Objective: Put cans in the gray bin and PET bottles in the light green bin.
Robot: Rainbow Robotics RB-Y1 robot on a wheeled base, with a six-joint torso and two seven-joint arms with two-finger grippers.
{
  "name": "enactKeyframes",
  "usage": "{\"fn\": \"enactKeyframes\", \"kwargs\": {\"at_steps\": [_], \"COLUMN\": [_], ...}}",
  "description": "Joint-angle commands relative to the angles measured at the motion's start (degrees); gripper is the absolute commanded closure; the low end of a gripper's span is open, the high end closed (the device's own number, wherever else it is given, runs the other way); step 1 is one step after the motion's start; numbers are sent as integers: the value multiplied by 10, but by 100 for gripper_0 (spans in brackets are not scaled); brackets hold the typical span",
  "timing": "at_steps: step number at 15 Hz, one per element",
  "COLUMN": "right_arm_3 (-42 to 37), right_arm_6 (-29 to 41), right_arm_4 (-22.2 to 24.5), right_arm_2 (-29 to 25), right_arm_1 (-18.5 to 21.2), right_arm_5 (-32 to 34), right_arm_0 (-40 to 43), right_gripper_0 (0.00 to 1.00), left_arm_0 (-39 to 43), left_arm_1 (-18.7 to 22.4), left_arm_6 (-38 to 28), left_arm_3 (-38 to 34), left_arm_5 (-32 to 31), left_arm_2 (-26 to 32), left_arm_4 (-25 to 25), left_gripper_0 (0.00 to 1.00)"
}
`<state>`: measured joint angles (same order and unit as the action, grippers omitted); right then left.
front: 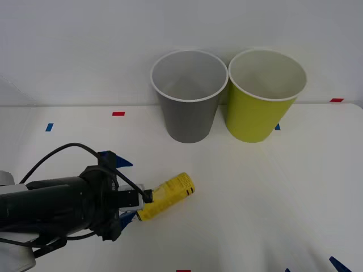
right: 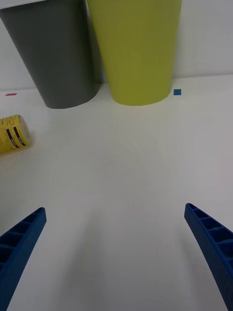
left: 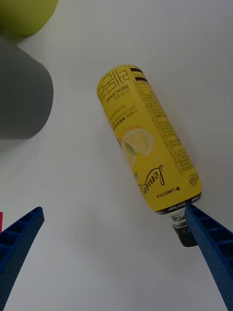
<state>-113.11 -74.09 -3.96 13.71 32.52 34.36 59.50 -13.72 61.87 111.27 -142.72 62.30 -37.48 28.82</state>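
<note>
White table (front: 272,192), yellow bottle (front: 168,195) lying beside spread left gripper (front: 126,190), bins behind

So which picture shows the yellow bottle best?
The left wrist view: the yellow bottle lies there whole, label and dark cap readable. The front view shows it partly behind the left end effector; the right wrist view catches one end.

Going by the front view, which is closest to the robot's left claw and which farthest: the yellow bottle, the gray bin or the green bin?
From the left gripper:
1. Yellow bottle, lying right at its fingers.
2. Gray bin, standing farther back.
3. Light green bin, beyond the gray one, to the right.
</note>
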Motion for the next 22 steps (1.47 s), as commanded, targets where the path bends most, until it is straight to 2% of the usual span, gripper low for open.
{"fn": "enactKeyframes", "kwargs": {"at_steps": [1,5,7,12,14,20,22], "right_arm_3": [0,0,0,0,0,0,0], "right_arm_6": [0,0,0,0,0,0,0], "right_arm_4": [0,0,0,0,0,0,0], "right_arm_2": [0,0,0,0,0,0,0], "right_arm_1": [0,0,0,0,0,0,0], "right_arm_5": [0,0,0,0,0,0,0], "right_arm_0": [0,0,0,0,0,0,0], "right_gripper_0": [1,1,1,1,1,1,1], "left_arm_0": [-63,-109,-122,-123,-123,-128,-133], "left_arm_1": [-21,-74,-120,-200,-203,-194,-185], "left_arm_6": [6,12,9,-17,-27,-191,-211], "left_arm_3": [13,72,70,71,75,83,92], "left_arm_5": [48,68,132,186,185,146,117], "left_arm_2": [-37,-40,-39,-39,-39,-56,-74], "left_arm_4": [18,83,65,22,21,40,40], "left_gripper_0": [0,0,0,0,0,0,0]}}
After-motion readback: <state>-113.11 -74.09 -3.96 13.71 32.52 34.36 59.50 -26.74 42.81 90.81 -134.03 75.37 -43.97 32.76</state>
